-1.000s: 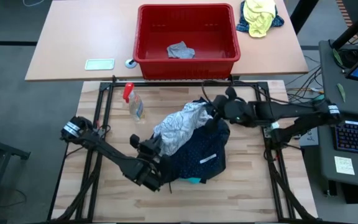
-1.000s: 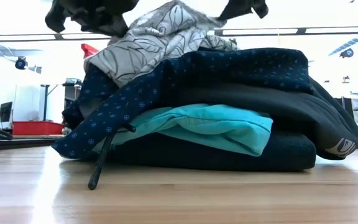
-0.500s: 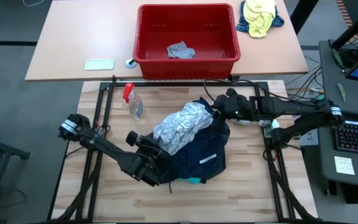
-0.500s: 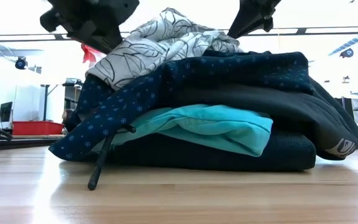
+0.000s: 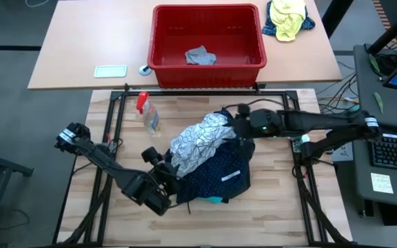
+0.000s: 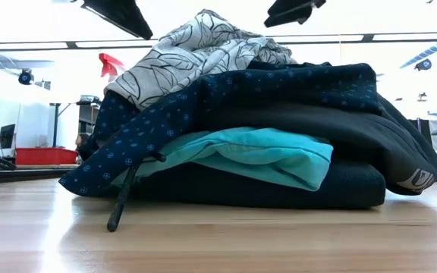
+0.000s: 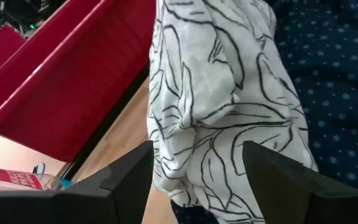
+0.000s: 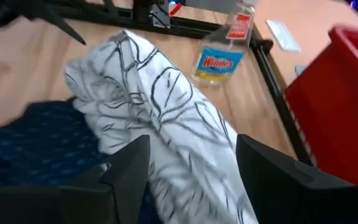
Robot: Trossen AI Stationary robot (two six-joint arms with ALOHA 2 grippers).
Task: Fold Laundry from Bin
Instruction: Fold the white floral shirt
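High view: left gripper [image 5: 165, 180] and right gripper [image 5: 242, 129] flank leaf-print garment [image 5: 198, 140] topping laundry pile [image 5: 219, 172] mid-table, fingers spread, holding nothing.

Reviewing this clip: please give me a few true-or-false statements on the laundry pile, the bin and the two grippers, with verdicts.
1. A white leaf-print garment lies on top of the pile. True.
2. The red bin is empty. False: one small grey garment lies in it.
3. The left gripper is shut on the leaf-print garment. False: it is open, the cloth lying free ahead of it.
4. The right gripper is open. True.
5. A turquoise garment sits low in the pile. True.
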